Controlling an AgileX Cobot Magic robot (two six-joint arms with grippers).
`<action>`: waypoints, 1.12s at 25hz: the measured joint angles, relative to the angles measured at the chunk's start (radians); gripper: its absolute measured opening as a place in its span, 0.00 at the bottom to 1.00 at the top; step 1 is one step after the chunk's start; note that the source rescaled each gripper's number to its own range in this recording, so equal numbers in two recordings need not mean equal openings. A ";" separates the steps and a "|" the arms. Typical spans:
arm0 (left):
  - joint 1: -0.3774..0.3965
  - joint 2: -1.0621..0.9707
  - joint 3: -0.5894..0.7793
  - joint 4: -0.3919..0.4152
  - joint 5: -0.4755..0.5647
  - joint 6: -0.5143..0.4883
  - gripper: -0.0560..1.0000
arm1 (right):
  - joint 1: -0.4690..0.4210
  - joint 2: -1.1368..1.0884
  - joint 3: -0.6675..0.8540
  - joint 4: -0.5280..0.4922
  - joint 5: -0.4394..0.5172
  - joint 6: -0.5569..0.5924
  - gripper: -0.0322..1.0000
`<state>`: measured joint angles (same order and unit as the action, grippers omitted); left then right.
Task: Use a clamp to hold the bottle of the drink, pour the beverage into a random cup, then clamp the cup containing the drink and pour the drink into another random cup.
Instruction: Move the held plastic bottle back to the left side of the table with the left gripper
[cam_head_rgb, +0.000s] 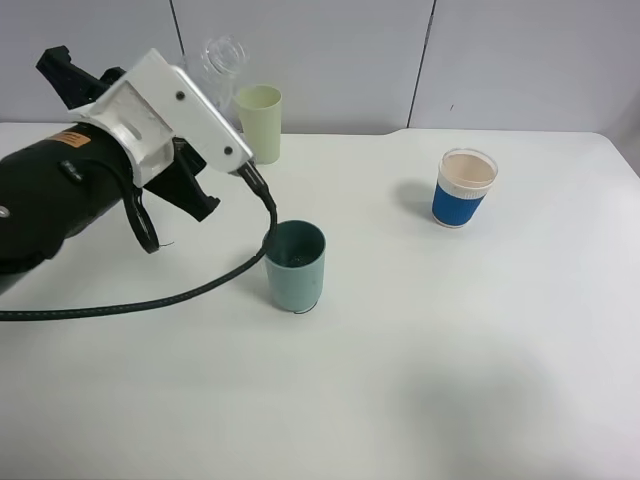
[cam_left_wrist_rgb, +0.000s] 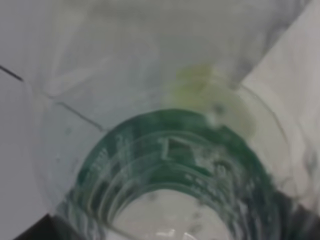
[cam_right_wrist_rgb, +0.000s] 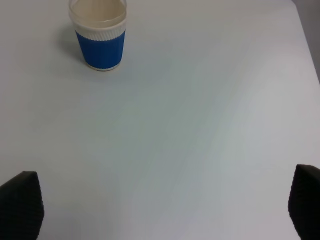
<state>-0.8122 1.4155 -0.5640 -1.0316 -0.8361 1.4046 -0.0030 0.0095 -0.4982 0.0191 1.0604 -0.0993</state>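
The left hand (cam_head_rgb: 195, 150) hangs raised above the white surface (cam_head_rgb: 450, 380), its bulky black body tipped over and one flat white jaw plate turned upward. It is closed tight on the bottle (cam_head_rgb: 222, 60), a clear plastic one. From the high camera only one clear end of the bottle pokes out past the top edge of the white plate. Through the left wrist camera the bottle (cam_left_wrist_rgb: 175, 165) fills nearly everything. Its ribbed clear wall and green label sit right up against the lens, blurred, with a yellowish patch showing through the plastic.

Just below the left hand's tip and a little forward of it, the teal cup (cam_head_rgb: 296, 265) stands upright on the surface. Its inside is dark, and I cannot tell whether any liquid is in it. A black cable (cam_head_rgb: 180, 296) drops from the hand, curves past the near side of the teal cup's rim and trails off under the arm. Whether it touches the cup I cannot say.

Just behind the hand, partly hidden by the white plate, stands a pale yellow-green cup (cam_head_rgb: 260, 120).

The blue-sleeved cup (cam_head_rgb: 465, 187) stands upright well away from the left hand. Seen from the right hand (cam_right_wrist_rgb: 162, 205), this same cup (cam_right_wrist_rgb: 98, 35) is out ahead, far from the fingertips (cam_right_wrist_rgb: 20, 205). The right hand is spread wide, holding nothing, with bare surface between its two black tips.
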 joint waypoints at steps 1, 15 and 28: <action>0.028 -0.019 0.000 0.018 0.056 -0.054 0.15 | 0.000 0.000 0.000 0.000 0.000 0.000 1.00; 0.445 -0.106 0.001 0.970 0.484 -1.324 0.15 | 0.000 0.000 0.000 0.000 0.000 0.000 1.00; 0.761 -0.003 0.039 1.500 0.303 -1.825 0.15 | 0.000 0.000 0.000 0.000 0.000 0.000 1.00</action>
<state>-0.0513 1.4121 -0.5252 0.4687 -0.5331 -0.4203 -0.0030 0.0095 -0.4982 0.0191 1.0604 -0.0993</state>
